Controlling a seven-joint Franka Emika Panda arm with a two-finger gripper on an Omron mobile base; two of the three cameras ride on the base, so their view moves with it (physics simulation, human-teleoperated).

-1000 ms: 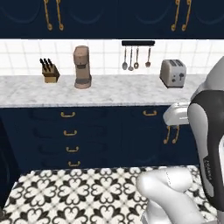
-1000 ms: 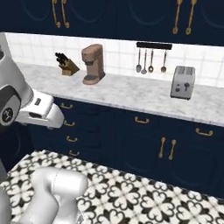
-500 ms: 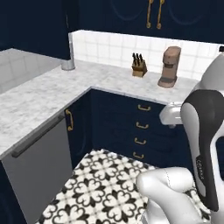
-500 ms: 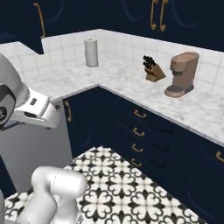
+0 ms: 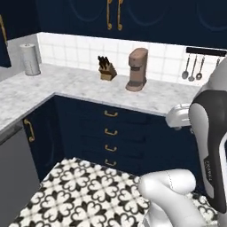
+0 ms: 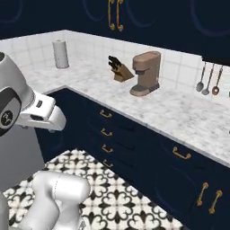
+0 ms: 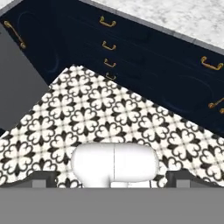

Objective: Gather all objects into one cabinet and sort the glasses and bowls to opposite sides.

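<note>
Navy wall cabinet doors with long curved brass handles (image 5: 109, 14) run along the top above the counter, and in the right base view the handles (image 6: 115, 14) hang shut too. The glasses and bowls are out of view. My gripper (image 7: 113, 180) points down at the patterned floor, its two dark fingertips (image 7: 43, 179) wide apart with nothing between them, so it is open. The hand is held close to the arm, in front of the base cupboards (image 5: 111, 133).
On the marble counter (image 5: 80, 86) stand a paper towel roll (image 5: 30, 59), a knife block (image 5: 105, 71) and a brown coffee machine (image 5: 137, 68). Utensils (image 5: 193, 66) hang on the tiled wall. A grey dishwasher front (image 5: 13, 177) is at the left, beside the tiled floor (image 5: 88, 195).
The whole picture has shifted, so the base has driven and turned. The counter corner with the paper towel roll has come into view and the toaster has left it. The gripper stays open.
</note>
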